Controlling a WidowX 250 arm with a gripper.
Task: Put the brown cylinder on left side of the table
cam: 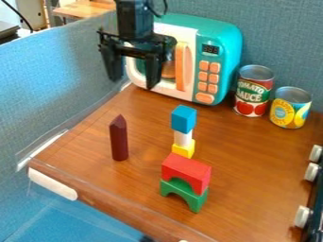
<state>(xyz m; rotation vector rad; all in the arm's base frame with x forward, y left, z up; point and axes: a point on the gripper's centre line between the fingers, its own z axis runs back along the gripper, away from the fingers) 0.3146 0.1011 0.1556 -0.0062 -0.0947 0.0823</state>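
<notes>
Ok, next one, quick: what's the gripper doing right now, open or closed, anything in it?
Gripper: open, its fingers spread apart, with nothing held between them.

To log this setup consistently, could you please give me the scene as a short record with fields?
brown cylinder: upright on the table, pointed top, left of the blocks
gripper: fingers apart, in front of the toy microwave
tall column: blue cube over white piece over yellow block
arch pair: red block on green arch
yellow on red or behind it: cannot tell
cans: tomato can and yellow-and-blue can, right of the microwave
</notes>
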